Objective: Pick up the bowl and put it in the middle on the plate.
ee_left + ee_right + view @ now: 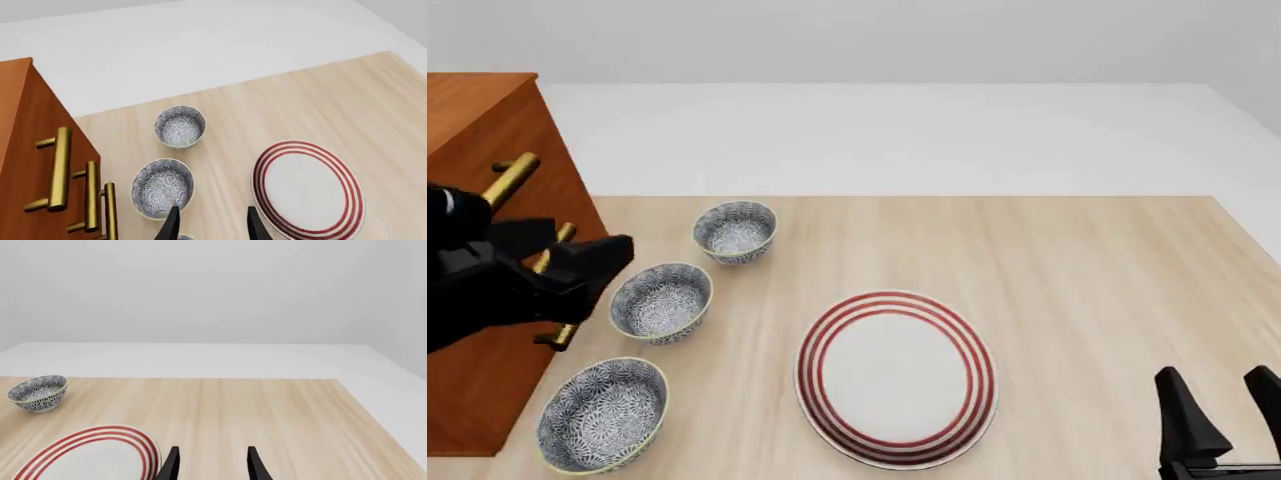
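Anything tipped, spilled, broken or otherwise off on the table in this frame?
Nothing stands out. All three patterned bowls sit upright in a row beside the cabinet; the plate lies flat, bare and intact on the table.

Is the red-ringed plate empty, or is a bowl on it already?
Empty: the plate shows a bare white centre; all three bowls sit on the table.

The wooden table [1094, 260] carries three patterned bowls [662, 300] and the plate [897, 377].
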### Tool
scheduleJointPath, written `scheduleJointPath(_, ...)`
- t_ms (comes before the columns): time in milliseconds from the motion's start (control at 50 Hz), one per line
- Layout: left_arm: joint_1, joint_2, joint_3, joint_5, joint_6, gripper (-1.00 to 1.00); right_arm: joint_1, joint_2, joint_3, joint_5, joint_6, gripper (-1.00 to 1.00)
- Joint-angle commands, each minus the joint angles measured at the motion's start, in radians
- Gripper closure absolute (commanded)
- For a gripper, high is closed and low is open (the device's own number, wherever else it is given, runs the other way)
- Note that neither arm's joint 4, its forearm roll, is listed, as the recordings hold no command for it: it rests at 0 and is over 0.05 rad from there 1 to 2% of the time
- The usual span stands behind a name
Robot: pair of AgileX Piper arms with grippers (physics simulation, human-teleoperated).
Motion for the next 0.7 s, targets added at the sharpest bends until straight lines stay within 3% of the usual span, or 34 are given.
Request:
scheduleJointPath(20,-0.016,0.181,-0.096,0.057,0.029,-1.00,0.000,-0.002,-0.002,0.004,-0.001,-1.00)
scheduleJointPath(40,-0.036,0.195,-0.105,0.063,-0.014,-1.00,0.000,-0.001,-0.001,0.002,0.000,-1.00)
scheduleJointPath(80,-0.079,0.237,-0.096,0.075,0.016,-1.00,0.000,0.000,0.001,-0.002,0.000,-1.00)
scheduleJointPath(120,-0.082,0.255,-0.098,0.077,-0.032,-1.00,0.000,-0.002,0.000,0.001,0.000,-1.00)
scheduleJointPath(160,-0.100,0.292,-0.088,0.082,-0.011,-1.00,0.000,-0.001,0.001,0.000,0.000,-1.00)
scheduleJointPath(200,-0.055,0.307,-0.083,0.078,-0.022,-1.00,0.000,-0.002,0.000,0.002,-0.001,-1.00)
scheduleJointPath(280,-0.066,0.346,-0.078,0.089,-0.014,-1.00,0.000,-0.003,-0.001,0.003,0.000,-1.00)
scheduleJointPath(340,-0.064,0.373,-0.072,0.098,0.033,-1.00,0.000,-0.003,-0.002,0.005,0.000,-1.00)
scheduleJointPath(400,-0.054,0.389,-0.081,0.100,0.020,-1.00,0.000,-0.001,0.000,0.000,-0.001,-1.00)
scheduleJointPath(640,0.001,0.473,-0.043,0.083,0.094,-1.00,0.000,0.000,-0.001,0.000,0.000,-1.00)
scheduleJointPath(700,0.003,0.483,-0.048,0.077,0.080,-1.00,0.000,-0.001,-0.001,0.001,0.000,-1.00)
